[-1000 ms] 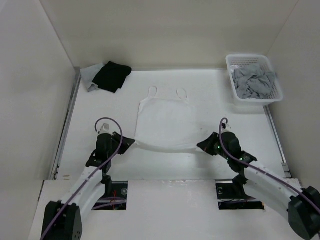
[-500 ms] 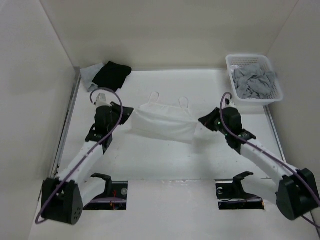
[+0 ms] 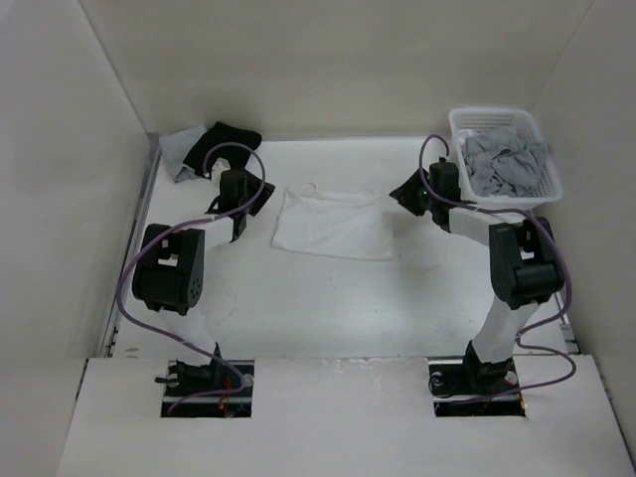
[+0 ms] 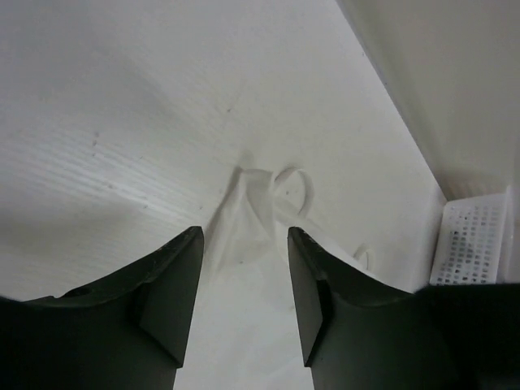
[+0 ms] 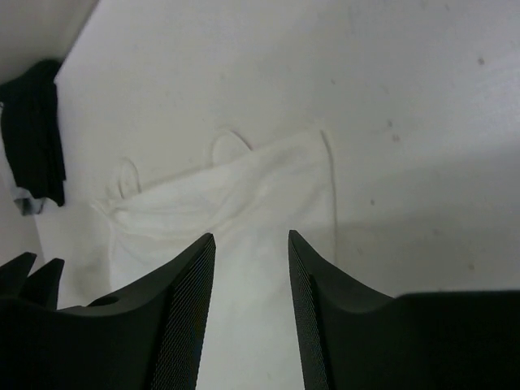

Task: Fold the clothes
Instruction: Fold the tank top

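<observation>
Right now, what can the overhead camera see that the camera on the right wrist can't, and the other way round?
Only the overhead view shows the white basket of grey clothes in the far right corner. Only the right wrist view shows close up that the right gripper has its jaws apart with nothing between them. Both show the white undershirt lying flat and the black cloth in the far left corner.
</observation>
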`<state>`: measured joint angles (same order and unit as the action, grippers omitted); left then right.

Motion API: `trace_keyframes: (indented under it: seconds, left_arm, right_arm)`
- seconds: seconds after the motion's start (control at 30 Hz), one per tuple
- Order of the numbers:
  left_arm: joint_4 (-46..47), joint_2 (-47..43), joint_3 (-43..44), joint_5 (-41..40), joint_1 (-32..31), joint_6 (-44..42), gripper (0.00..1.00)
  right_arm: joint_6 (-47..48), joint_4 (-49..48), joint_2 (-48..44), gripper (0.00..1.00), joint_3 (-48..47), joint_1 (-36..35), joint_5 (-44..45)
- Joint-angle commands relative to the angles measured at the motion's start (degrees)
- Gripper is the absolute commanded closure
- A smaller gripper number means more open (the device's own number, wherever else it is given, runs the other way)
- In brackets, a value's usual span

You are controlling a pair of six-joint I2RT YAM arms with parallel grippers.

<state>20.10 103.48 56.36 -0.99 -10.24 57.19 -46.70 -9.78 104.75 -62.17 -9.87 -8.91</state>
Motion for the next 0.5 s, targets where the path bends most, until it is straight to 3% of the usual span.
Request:
trace_keyframes:
  seconds: [0.0,0.1,0.23,0.3,0.4,0.47]
  left_arm:
    - [4.0,-8.9,-7.6,-3.1,-0.8,-0.7,0.58]
    - [5.4,-13.6,-17.0,-3.5,-2.9,-1.9,0.60]
    - [5.2,-18.1,-25.7,-2.6,-4.2,-3.2,0.57]
    - [4.9,-18.8,-27.4,-0.6,-4.6,-3.7,0.57]
    - [5.0,-18.1,-28.5,1.7,-4.9,-3.7,0.56]
    - [5.3,-16.8,-28.6,1.7,-4.8,-3.9,0.56]
  right_arm:
    - [-0.2,-6.3,-7.5,0.53,6.7,-1.4,1.9]
    - [-0.4,-9.1,-14.8,0.54,16.3,-4.0,5.3]
    - [0.2,-10.1,-23.6,0.82,26.7,-9.5,9.3]
    - [-0.3,-10.0,-27.3,0.90,30.9,-11.8,10.7]
    - [-0.5,-9.1,-30.9,0.87,34.8,-13.4,11.9]
    - [-0.4,-8.9,-32.1,0.79,36.5,-13.6,12.6]
